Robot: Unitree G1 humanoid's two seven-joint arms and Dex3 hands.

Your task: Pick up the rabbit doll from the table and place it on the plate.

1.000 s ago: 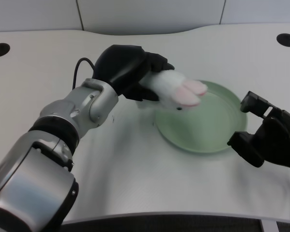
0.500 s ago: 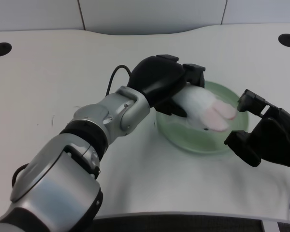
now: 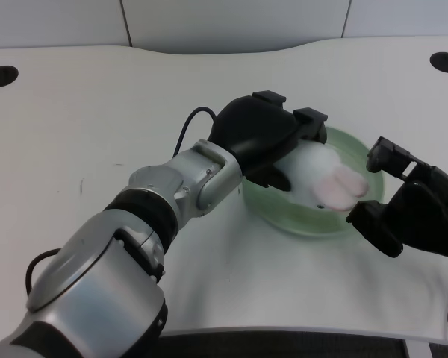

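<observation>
White rabbit doll (image 3: 322, 173), pink ears; green plate (image 3: 302, 221).

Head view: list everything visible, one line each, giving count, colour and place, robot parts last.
rabbit doll: one, white with pink ears, over the plate, held by the left hand.
plate: one, pale green, right of centre on the table.
table: one, white, with a dark round hole near each far corner.
left hand: one, black, on a silver forearm, grips the doll.
right hand: one, black, at the plate's right edge.

Right hand (image 3: 418, 216) beside plate (image 3: 284, 216)
</observation>
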